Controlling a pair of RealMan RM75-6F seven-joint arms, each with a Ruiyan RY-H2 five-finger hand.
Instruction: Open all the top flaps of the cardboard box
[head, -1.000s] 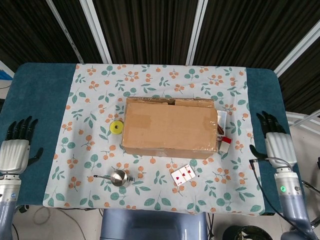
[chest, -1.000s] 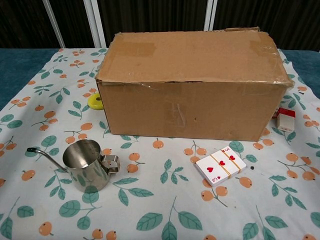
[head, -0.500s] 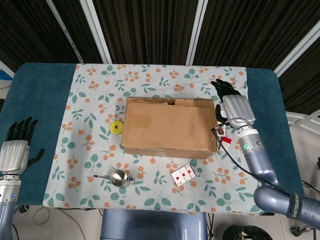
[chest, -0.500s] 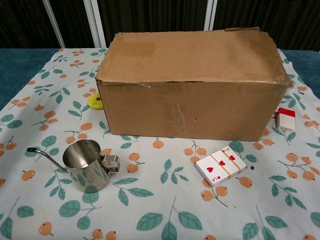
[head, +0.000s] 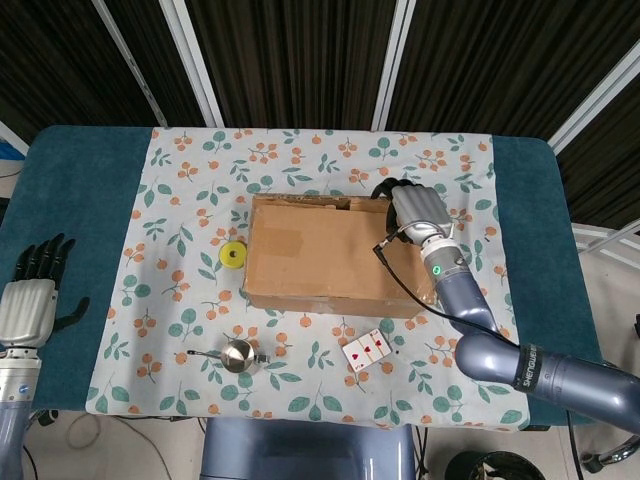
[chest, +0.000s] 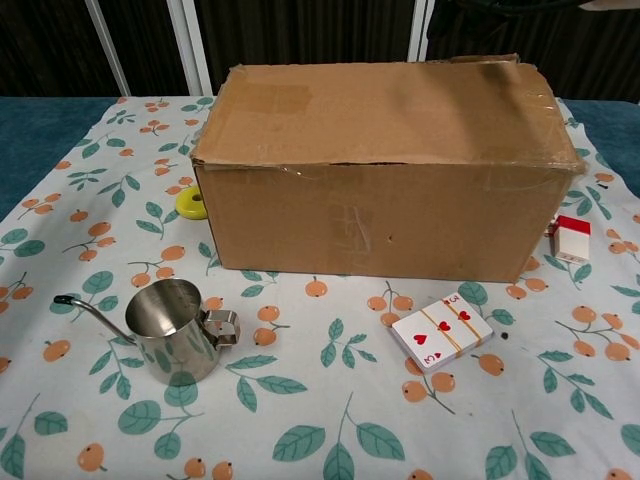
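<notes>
The cardboard box (head: 340, 254) sits at the middle of the floral tablecloth (head: 180, 260), its top flaps lying flat and closed, with a narrow dark gap showing along the far edge of the top. The right hand (head: 413, 205) is over the far right corner of the box, fingers curled down at that far edge; whether they actually grip a flap or only touch the cardboard cannot be told from the head view, and the chest view shows only a dark shape at its upper margin. The left hand (head: 33, 295) is well apart from the box, out over the teal table edge to the box's left — fingers spread and straight, holding nothing. To the left of the box, just beside its side wall, lies a yellow ring-shaped disc (chest: 190, 204). In front of the box stand a small steel long-spout pitcher (chest: 180, 329), toward its left corner, and a banded stack of playing cards (chest: 441, 331), toward its right corner. A small red-and-white carton (chest: 571, 238) lies just beside the box's right end.
</notes>
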